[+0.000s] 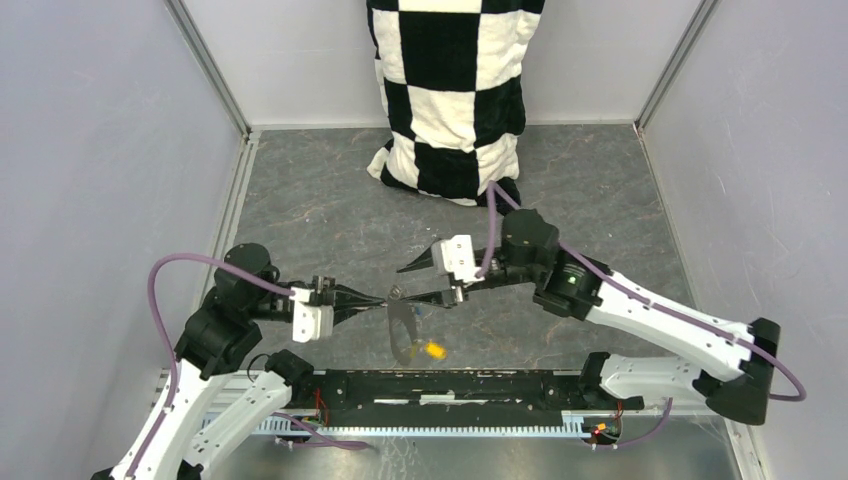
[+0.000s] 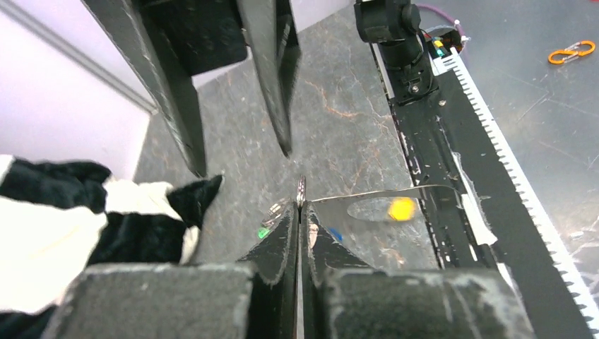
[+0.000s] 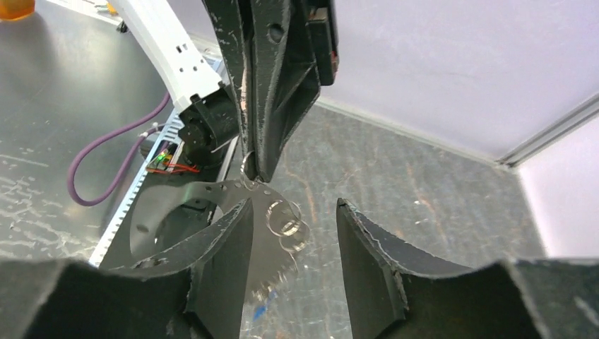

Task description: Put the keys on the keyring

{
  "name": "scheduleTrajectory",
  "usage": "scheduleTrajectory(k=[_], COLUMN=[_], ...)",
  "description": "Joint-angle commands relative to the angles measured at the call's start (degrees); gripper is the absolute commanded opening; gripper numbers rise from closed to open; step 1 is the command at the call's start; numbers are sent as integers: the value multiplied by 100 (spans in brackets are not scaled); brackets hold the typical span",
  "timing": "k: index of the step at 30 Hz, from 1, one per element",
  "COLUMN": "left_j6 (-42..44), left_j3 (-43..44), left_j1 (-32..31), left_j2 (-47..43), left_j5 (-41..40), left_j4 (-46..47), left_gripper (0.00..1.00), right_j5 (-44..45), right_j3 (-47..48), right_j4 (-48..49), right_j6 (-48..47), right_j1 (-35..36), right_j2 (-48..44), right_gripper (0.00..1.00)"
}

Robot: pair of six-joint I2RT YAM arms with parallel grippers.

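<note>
The keyring [image 1: 403,330], a grey strap loop with thin silver rings [image 3: 286,222], hangs above the table between both arms. My left gripper [image 1: 380,300] is shut on its top; a silver ring edge [image 2: 301,189] pokes out between the fingertips [image 2: 289,219]. My right gripper [image 1: 405,285] faces it from the right with jaws open, its fingers [image 3: 229,236] flanking the hanging rings without touching. A yellow key [image 2: 401,209] shows near the strap's lower end. A blue key [image 2: 335,234] and a green key [image 2: 263,232] show blurred beside my left fingers; whether they hang or lie flat is unclear.
A black-and-white checkered cloth [image 1: 450,90] stands against the back wall. A black rail [image 1: 460,385] runs along the near edge between the arm bases. Grey walls close the left and right sides. An orange carabiner [image 2: 572,51] lies beyond the rail.
</note>
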Motion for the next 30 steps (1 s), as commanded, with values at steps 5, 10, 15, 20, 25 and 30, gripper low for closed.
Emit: scheduleTrajectory(k=[5, 10, 15, 20, 25, 30], left_j6=[1212, -322, -1930, -3661, -3923, -3974], left_j3=[462, 508, 740, 867, 1065, 1101], left_j1=[-11, -15, -16, -15, -15, -21], left_j2=[18, -11, 242, 526, 738, 793], left_j5=[816, 839, 880, 860, 1158, 1259], left_j4=[466, 1876, 3207, 4515, 4558, 4595], left_gripper=[2, 2, 2, 2, 2, 2], right_j5=[422, 143, 50, -11, 77, 75], right_j3=[-338, -830, -1337, -1618, -1798, -1673], right_j4=[512, 1545, 2718, 3554, 4518, 4944], right_j6=[134, 681, 1282, 1666, 2076, 2179], right_j1=[8, 8, 9, 9, 18, 12], right_j2=[-829, -1093, -1353, -1527, -1629, -1496], right_gripper=[54, 51, 49, 48, 47, 47])
